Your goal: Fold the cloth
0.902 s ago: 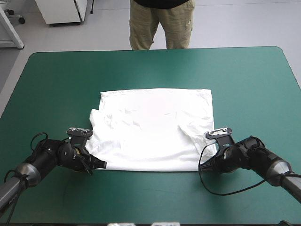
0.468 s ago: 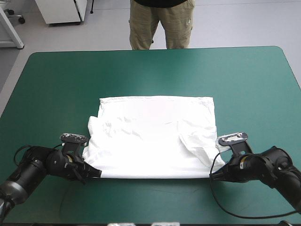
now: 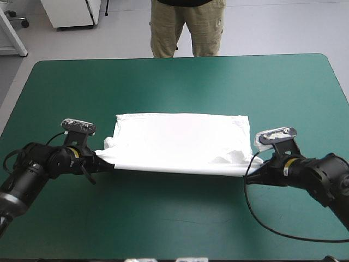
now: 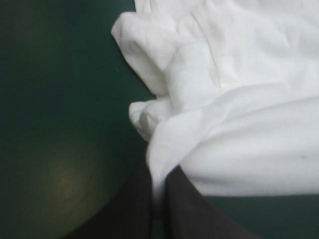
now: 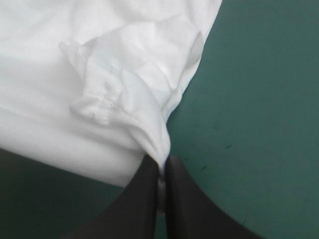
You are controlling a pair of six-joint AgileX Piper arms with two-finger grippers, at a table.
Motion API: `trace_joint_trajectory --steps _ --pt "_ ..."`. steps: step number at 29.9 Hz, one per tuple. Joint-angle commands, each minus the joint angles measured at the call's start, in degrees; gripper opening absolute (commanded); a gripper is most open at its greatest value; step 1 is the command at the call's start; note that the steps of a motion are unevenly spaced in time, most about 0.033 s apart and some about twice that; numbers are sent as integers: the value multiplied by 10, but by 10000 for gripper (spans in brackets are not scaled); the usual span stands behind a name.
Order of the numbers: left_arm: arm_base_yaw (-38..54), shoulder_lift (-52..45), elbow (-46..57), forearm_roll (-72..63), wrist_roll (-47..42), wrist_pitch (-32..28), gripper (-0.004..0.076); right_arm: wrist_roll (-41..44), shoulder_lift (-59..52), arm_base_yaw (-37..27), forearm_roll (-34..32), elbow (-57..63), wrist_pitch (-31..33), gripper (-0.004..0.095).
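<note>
Two low arms, you see: left gripper (image 3: 108, 165) and right gripper (image 3: 250, 173) each clamp a near corner of the T-shirt (image 3: 180, 139), near edge raised, the rest lying mid-table on the teal-green cover (image 3: 174, 218).

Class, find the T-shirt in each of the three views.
High view: T-shirt mid-table, near corners held by left gripper and right gripper.
Left wrist view: T-shirt ahead of the left gripper, corner pinched.
Right wrist view: T-shirt ahead of the right gripper, corner pinched.
Shared landmark: teal-green cover.
</note>
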Motion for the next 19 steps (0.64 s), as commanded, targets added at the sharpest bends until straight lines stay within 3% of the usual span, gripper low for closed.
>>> trace_joint_trajectory --steps 1,5,12,19 --pt "-1 41 -52 19 -13 -51 -9 -1 38 -6 -43 -62 -40 -18" --pt "9 112 -117 19 -19 -69 -9 -31 105 -53 -29 -110 -61 -17" --pt "38 228 -241 4 -19 -99 -9 -184 229 -155 131 -185 -129 -17" --pt "38 322 -306 -12 -19 -119 -9 -199 357 -169 143 -268 -136 -17"
